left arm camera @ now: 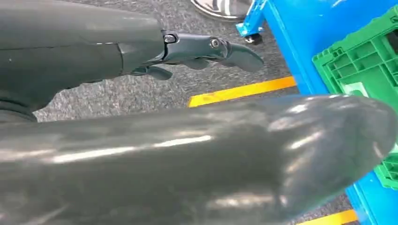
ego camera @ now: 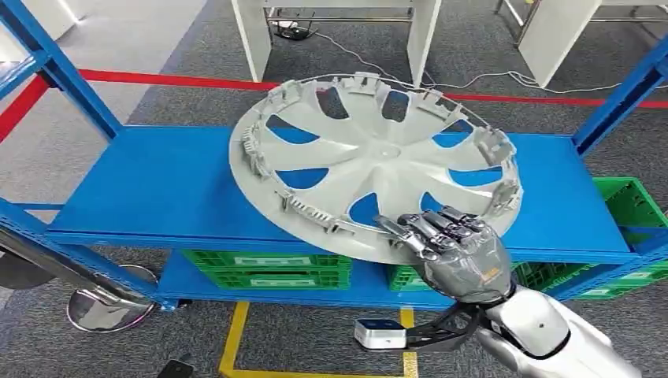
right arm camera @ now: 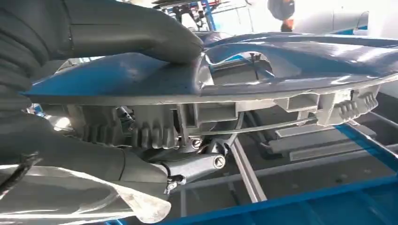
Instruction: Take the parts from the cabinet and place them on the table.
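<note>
- The large pale-grey plastic wheel cover (ego camera: 370, 161), round with spoke-shaped cut-outs and clips along its rim, is tilted over the blue metal cabinet shelf (ego camera: 150, 189), its far edge at 12 o'clock raised and its near edge overhanging the shelf front.
- The right hand (ego camera: 453, 248) grips the cover's rim at about 5 o'clock; in the right wrist view the thumb (right arm camera: 141, 35) presses one face while the fingers (right arm camera: 187, 164) clamp the clipped upper face.
- The left hand (left arm camera: 197, 51) hangs low beside the cabinet over grey carpet, fingers loosely extended and holding nothing.
- Risk, as I judge it: one hand holds a wide disc at its edge, so the cover's weight could twist it out of the pinch.
- The far rim or clips might catch on the shelf or the blue upright at 2 o'clock during withdrawal.
- Green plastic crates (ego camera: 268, 268) sit on the lower shelf, beneath the overhanging edge.
</note>
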Robot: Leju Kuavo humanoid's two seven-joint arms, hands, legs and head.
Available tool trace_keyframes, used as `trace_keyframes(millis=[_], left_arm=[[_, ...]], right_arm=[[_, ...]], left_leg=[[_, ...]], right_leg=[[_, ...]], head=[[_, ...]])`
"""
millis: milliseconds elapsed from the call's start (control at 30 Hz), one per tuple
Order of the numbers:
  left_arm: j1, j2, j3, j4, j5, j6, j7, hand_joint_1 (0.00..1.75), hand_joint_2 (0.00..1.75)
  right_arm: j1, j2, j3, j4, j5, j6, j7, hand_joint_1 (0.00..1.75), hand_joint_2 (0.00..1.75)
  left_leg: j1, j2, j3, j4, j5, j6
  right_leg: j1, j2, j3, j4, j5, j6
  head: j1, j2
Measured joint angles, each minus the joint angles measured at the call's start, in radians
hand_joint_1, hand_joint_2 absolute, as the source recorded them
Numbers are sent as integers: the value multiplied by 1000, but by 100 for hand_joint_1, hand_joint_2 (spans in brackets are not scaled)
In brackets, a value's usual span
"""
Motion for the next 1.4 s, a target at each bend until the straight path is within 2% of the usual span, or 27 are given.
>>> trace_keyframes(millis=[267,633,800,867,900,933,967,1033,1067,1100,1133,1200,1233,1267,1367,1400], left_arm=[[-2,4,-15,0,22,41,6,0,0],[-6,31,-77,0,86,68,28,0,0],[-10,45,-100,0,95,80,32,0,0],[-11,50,-108,0,97,87,34,0,0],[-14,52,-113,0,97,90,35,0,0],[-15,52,-119,0,97,92,36,0,0],[-17,53,-126,0,97,93,36,0,0],[-17,55,-128,0,98,96,39,0,0],[-17,55,-131,0,98,96,39,0,0],[-18,56,-134,0,98,96,40,0,0],[-17,56,-136,0,98,96,40,0,0],[-18,56,-140,0,98,96,40,0,0],[-19,56,-142,0,98,96,40,0,0],[-21,56,-144,0,98,97,41,0,0],[-21,58,-150,0,98,98,42,0,0],[-21,61,-151,0,100,99,42,0,0]], right_arm=[[22,0,0,0,29,-35,-7,175,175],[29,0,0,0,38,-37,-7,175,175],[30,0,-1,0,37,-37,-4,175,175],[31,0,-2,-2,36,-37,-1,175,175],[32,0,-6,-5,35,-37,-1,175,175],[34,0,-8,-6,35,-37,0,175,175],[32,0,-9,-6,35,-38,0,175,175],[35,0,-10,-6,35,-39,2,175,175],[39,0,-10,-6,35,-40,2,175,175],[45,0,-10,-6,35,-41,2,175,175],[50,0,-10,-6,35,-41,2,175,175],[51,0,-10,-6,35,-41,2,175,175],[51,0,-11,-6,35,-41,2,175,175],[51,0,-11,-7,35,-41,2,175,175],[51,0,-14,-10,35,-42,2,175,175],[52,0,-15,-10,35,-42,2,175,175]], left_leg=[[0,0,0,0,0,0],[-4,0,-1,4,-1,2],[-8,0,-6,12,-4,14],[-10,0,-8,12,5,25],[0,1,-3,-9,20,37],[0,6,-3,-18,26,40],[1,6,-7,-18,30,46],[-2,8,-14,-18,32,48],[-4,9,-16,-17,33,48],[-5,8,-16,-16,34,47],[-5,8,-16,-15,34,46],[-5,5,-16,-8,32,43],[-4,4,-18,-3,28,38],[-8,2,-29,2,28,31],[-5,0,-39,6,40,12],[-9,-2,-43,9,40,9]], right_leg=[[0,0,0,0,0,0],[-5,0,0,-1,2,4],[-10,0,0,-3,5,15],[-11,1,1,-10,15,28],[-8,1,0,-9,8,32],[-8,-2,-15,4,-11,30],[-4,-3,-38,57,-48,27],[-3,-3,-109,222,-124,29],[-3,-3,-137,287,-141,29],[-2,-3,-140,298,-128,28],[-2,-3,-120,262,-92,26],[-2,-3,-37,93,0,20],[-1,-2,-2,19,7,16],[4,3,21,12,-1,14],[8,2,7,4,0,4],[0,0,3,-3,5,-5]], head=[[0,0],[0,0],[-1,0],[-1,0],[0,0],[1,0],[3,0],[1,0],[1,0],[1,0],[2,0],[2,0],[2,0],[1,0],[1,0],[-1,0]])
